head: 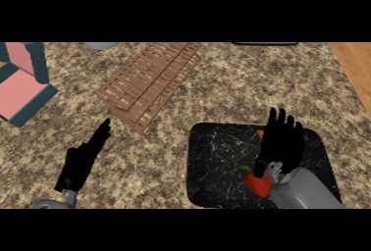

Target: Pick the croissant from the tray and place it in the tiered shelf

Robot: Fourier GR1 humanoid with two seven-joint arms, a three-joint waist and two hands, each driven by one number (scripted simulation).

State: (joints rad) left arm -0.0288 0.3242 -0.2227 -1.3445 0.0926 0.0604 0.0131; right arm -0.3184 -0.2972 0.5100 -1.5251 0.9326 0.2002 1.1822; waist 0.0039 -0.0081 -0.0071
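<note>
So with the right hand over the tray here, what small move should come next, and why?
Probably lower the right hand and curl its fingers round whatever lies beneath. The hand hovers open over the black tray; only an orange sliver shows at its edge, so the croissant is likely hidden there. The wooden tiered shelf is up-left.

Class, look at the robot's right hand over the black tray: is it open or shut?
Open. The right hand hangs over the black tray with fingers straight, curled round nothing. The croissant cannot be made out beneath it.
</note>
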